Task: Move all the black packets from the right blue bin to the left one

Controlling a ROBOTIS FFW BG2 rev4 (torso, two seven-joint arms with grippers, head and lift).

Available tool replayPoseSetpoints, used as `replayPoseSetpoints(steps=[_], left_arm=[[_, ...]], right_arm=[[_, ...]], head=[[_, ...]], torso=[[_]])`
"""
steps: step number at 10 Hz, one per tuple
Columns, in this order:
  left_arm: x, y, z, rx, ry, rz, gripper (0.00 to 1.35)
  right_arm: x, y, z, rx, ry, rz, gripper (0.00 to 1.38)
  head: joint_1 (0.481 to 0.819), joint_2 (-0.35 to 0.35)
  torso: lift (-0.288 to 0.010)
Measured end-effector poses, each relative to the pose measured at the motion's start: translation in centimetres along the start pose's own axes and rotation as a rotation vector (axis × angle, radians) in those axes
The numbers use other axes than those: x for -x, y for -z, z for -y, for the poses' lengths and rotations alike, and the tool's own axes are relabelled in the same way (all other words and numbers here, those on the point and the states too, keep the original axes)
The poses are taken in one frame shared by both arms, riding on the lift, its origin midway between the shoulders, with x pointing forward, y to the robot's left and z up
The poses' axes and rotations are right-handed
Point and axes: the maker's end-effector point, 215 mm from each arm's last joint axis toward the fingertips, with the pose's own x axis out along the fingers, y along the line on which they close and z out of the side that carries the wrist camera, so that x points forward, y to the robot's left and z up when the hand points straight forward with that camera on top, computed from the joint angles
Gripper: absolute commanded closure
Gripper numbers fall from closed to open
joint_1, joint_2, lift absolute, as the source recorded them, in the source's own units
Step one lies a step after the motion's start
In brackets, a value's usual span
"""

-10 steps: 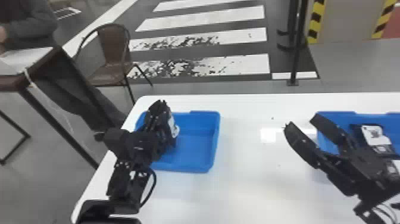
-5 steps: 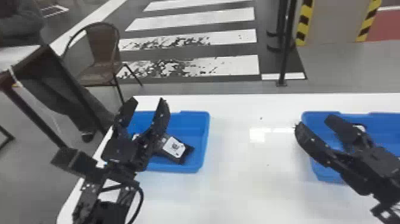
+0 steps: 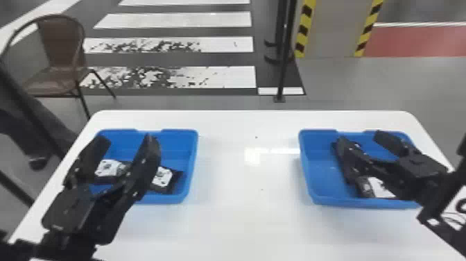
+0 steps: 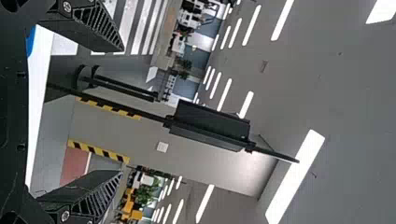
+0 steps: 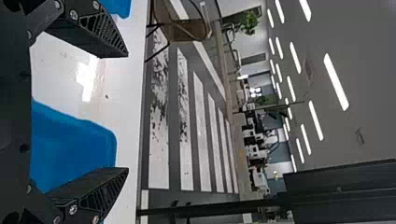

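In the head view my left gripper point(image 3: 126, 145) stands open over the left blue bin point(image 3: 173, 199). Beneath it in that bin lie black packets with white labels, one point(image 3: 165, 178) at the right and another point(image 3: 110, 169) behind the fingers. My right gripper point(image 3: 360, 139) is open above the right blue bin point(image 3: 322, 200), where a black packet with a white label point(image 3: 379, 187) lies partly hidden under it. The left wrist view has my left gripper point(image 4: 122, 111) with its fingers wide apart. In the right wrist view my right gripper point(image 5: 128, 112) is spread with nothing between its fingers.
Both bins stand on a white table point(image 3: 242, 215), with a wide stretch of tabletop between them. Beyond its far edge are a brown chair point(image 3: 57, 66) and a black post point(image 3: 285, 62). A person's leg shows at the left.
My left gripper has opened and pulled back from the packets in the left bin. The head view has shifted rightward, and my right gripper now sits farther over the right bin.
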Motion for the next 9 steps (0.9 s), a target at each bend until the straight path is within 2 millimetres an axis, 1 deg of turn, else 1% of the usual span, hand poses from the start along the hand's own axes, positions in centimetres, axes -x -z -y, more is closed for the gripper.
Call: replayPoseSetpoints(steps=[2,4,5,7,8,9], left_arm=[[0.4,1.2,1.3,0.057,0.02,-0.037,0.09],[0.5,1.7,1.5,0.063,0.024,-0.05,0.1],[0.6,1.9,1.4,0.062,0.021,-0.058,0.1],[0.7,2.4,1.3,0.064,0.018,-0.075,0.1],[0.7,2.5,1.3,0.065,0.022,-0.08,0.1],[0.7,2.5,1.3,0.063,0.024,-0.081,0.1]], right_arm=[[-0.3,0.9,6.2,0.025,0.129,-0.065,0.16],[-0.5,1.6,10.6,0.031,0.226,-0.129,0.16],[-0.7,2.1,12.4,0.024,0.256,-0.16,0.16],[-1.2,4.3,14.9,-0.013,0.295,-0.258,0.16],[-2.0,5.6,15.3,-0.037,0.294,-0.302,0.16],[-3.1,6.7,15.1,-0.053,0.279,-0.336,0.16]], head=[[0.695,-0.103],[0.695,-0.159],[0.695,-0.175],[0.695,-0.193],[0.695,-0.197],[0.695,-0.187]], torso=[[-0.14],[-0.14],[-0.14],[-0.14],[-0.14],[-0.14]])
